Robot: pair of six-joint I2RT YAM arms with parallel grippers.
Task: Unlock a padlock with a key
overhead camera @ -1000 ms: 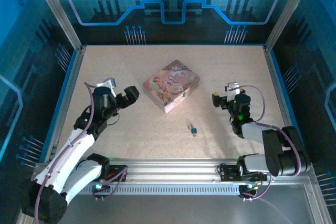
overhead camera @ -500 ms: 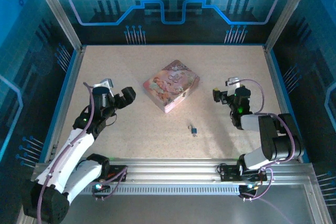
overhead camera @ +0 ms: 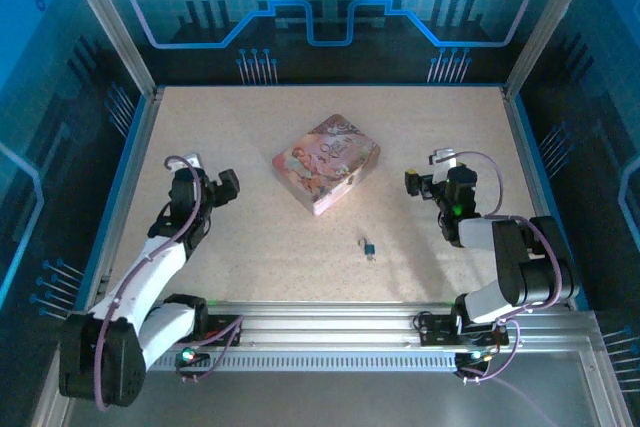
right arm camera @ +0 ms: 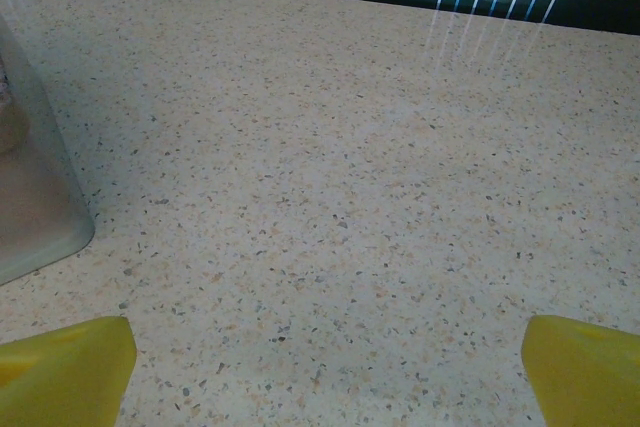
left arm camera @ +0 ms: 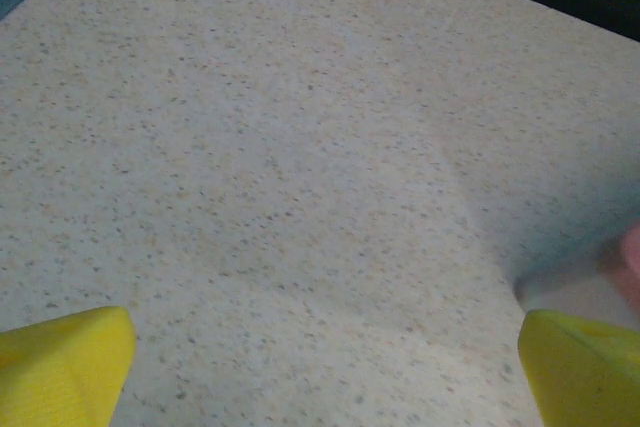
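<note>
Table point(overhead camera: 250, 127): speckled, carries all.
Pink tin box point(overhead camera: 326, 163): centre.
Left gripper point(overhead camera: 226, 187), right gripper point(overhead camera: 412, 185): both spread wide, empty.
Padlock point(overhead camera: 369, 246): on table, 7 o'clock of the nearer right gripper, 4 o'clock of left; axis unreadable.
Key: not separable from padlock.

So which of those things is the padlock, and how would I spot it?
Find the flat pink picture tin in the middle of the speckled table. Toward the near edge, slightly right of it, sits a tiny dark bluish speck: the padlock, far smaller than the tin.
</note>
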